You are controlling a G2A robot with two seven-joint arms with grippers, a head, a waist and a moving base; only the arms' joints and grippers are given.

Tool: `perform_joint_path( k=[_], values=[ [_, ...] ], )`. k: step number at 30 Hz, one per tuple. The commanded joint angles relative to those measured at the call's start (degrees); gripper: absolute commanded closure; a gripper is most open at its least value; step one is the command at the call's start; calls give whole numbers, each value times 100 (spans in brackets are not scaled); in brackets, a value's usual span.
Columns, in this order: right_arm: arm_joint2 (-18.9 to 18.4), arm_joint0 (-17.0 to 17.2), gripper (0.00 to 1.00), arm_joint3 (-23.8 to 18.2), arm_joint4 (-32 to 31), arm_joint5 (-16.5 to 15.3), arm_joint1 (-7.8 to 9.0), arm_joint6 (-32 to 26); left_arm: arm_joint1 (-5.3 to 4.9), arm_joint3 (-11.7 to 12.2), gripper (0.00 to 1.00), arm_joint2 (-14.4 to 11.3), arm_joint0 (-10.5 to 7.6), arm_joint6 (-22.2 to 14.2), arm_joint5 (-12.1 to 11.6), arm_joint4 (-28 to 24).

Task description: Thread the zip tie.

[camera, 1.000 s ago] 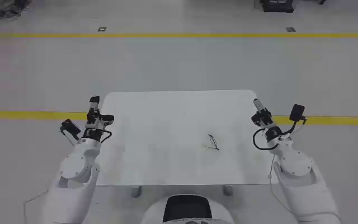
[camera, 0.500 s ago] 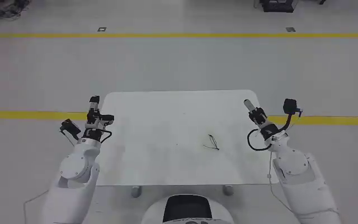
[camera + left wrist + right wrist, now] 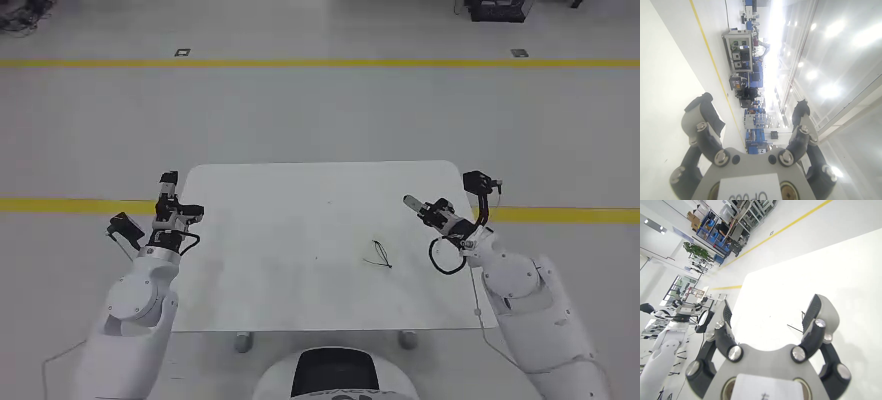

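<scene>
Zip tie [image 3: 379, 254] is a faint squiggle, part-hidden behind a finger of the right gripper [image 3: 770, 298]. Both gape empty (left gripper [image 3: 754, 98] too).

Zip tie [image 3: 379, 255] lies flat on the table [image 3: 300, 190], near the right gripper [image 3: 410, 203], a touch closer to the robot and to that gripper's left. The right gripper hangs over the table's right part. Left gripper [image 3: 168, 180] sits at the table's left edge, well apart from the tie, which lies between the two.
</scene>
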State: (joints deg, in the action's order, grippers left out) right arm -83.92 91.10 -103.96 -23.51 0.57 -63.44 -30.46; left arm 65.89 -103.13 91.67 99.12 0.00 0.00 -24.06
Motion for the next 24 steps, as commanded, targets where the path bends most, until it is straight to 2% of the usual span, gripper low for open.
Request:
perform_joint_path(
  k=[1,5,8,17,21,24],
  values=[
    [0,0,0,0,-1,0,0,-1,0,0,0,0,0,0,0,0],
    [84,-85,0,-80,-445,-38,22,-171,0,0,0,0,0,0,0,0],
    [268,-312,0,-154,-797,98,30,-528,0,0,0,0,0,0,0,0],
    [1288,-1051,0,9,-2225,522,-6,-1576,0,0,0,0,0,0,0,0],
    [1587,-1163,0,145,-2448,701,-43,-1768,0,0,0,0,0,0,0,0],
    [1617,-1186,0,177,-2508,754,-47,-1806,0,0,0,0,0,0,0,0]
  ],
)
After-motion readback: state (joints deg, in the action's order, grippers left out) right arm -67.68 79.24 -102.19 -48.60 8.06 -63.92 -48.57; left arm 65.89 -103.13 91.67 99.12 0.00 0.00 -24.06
